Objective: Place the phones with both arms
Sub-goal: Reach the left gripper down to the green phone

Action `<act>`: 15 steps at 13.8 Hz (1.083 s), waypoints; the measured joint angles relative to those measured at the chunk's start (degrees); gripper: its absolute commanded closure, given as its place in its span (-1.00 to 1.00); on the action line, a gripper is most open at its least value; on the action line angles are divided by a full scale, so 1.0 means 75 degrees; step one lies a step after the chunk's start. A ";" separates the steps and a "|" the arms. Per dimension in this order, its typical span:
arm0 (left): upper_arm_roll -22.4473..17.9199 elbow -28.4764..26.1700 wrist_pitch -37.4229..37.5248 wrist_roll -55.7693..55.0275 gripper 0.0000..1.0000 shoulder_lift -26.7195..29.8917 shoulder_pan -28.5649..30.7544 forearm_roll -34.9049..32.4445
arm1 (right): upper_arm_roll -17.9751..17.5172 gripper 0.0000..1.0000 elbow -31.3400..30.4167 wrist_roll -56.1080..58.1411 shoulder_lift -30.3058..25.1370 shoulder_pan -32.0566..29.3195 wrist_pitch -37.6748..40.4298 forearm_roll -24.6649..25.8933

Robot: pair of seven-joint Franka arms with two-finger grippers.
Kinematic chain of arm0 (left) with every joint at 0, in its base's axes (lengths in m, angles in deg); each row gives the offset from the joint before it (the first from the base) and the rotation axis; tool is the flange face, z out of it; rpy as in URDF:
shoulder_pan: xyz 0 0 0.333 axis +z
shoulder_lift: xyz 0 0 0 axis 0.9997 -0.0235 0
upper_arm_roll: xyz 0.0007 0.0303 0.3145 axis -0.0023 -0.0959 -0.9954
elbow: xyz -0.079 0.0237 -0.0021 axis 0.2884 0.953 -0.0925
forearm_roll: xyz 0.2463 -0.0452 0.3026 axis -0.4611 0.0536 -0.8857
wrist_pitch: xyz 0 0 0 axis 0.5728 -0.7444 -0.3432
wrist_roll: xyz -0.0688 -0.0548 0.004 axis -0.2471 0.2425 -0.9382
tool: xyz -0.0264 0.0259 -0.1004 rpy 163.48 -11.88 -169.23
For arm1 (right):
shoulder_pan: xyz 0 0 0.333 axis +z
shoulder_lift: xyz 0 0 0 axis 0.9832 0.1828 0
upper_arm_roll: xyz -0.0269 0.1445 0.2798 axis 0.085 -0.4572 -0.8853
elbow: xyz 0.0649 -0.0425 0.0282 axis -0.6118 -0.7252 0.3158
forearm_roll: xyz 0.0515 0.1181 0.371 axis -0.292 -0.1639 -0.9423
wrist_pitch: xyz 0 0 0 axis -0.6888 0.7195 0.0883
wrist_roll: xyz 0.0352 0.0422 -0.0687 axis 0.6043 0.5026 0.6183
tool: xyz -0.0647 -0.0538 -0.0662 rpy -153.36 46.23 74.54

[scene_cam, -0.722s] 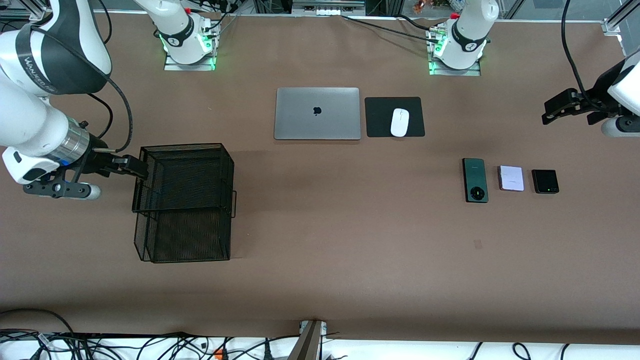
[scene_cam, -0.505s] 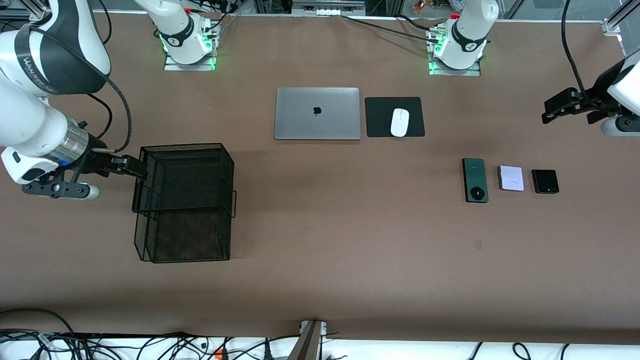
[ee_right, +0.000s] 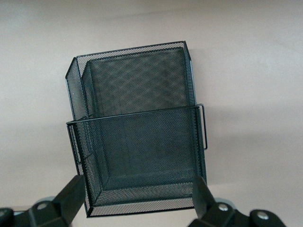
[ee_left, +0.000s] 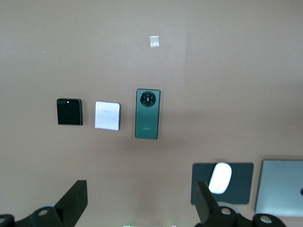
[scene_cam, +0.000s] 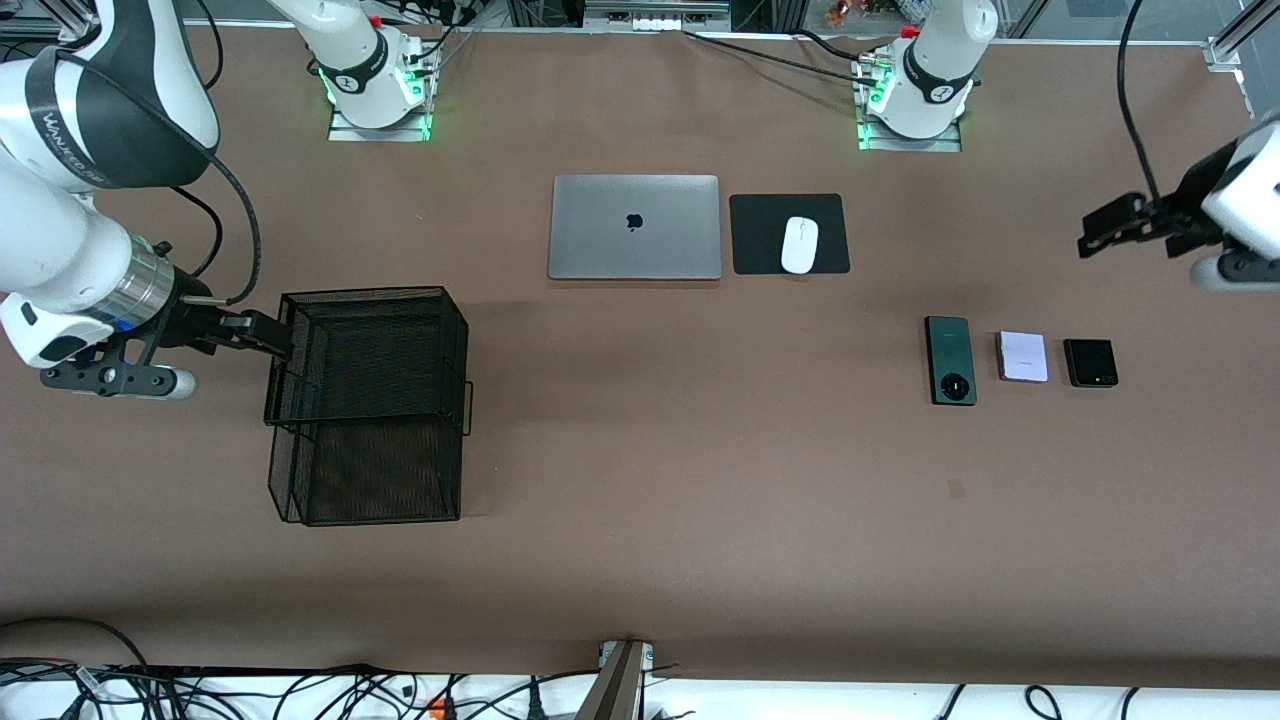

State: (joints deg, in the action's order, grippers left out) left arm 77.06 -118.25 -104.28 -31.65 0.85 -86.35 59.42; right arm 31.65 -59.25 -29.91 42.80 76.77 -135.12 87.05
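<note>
Front view shows little change: the left gripper (scene_cam: 1100, 232) has lowered slightly at the left arm's end of the table, jaws wide and empty. The right gripper (scene_cam: 262, 335) waits at the mesh basket (scene_cam: 365, 405), also wide. The green phone (scene_cam: 951, 360), lilac phone (scene_cam: 1022, 357) and black phone (scene_cam: 1090, 362) lie untouched, so no pick has started.
</note>
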 measured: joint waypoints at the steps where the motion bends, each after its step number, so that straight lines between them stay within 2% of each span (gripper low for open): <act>1: -0.0004 -0.0342 -0.0459 0.0012 -1.00 -0.0077 0.0033 -0.0005 | 0.0000 -1.00 0.0001 0.0000 0.0000 0.0000 0.0005 0.0000; 6: -0.0012 -0.2283 -0.3138 0.0194 -1.00 -0.0292 0.0150 -0.0011 | -0.0001 -1.00 0.0001 0.0001 0.0000 0.0000 0.0041 0.0000; 12: -0.0013 -0.4848 -0.6975 0.0326 -1.00 -0.0502 0.0263 -0.0211 | -0.0003 -1.00 0.0002 0.0002 0.0000 0.0000 0.0046 0.0000; 15: -0.0013 -0.5483 -0.8156 0.0326 -1.00 -0.0873 0.0265 -0.0544 | -0.0004 -1.00 0.0002 0.0018 0.0000 0.0000 0.0047 0.0000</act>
State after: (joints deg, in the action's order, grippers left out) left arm 76.97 -159.38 -165.45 -29.21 -5.69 -84.36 55.34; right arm 31.62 -59.24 -29.77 42.80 76.77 -134.76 87.05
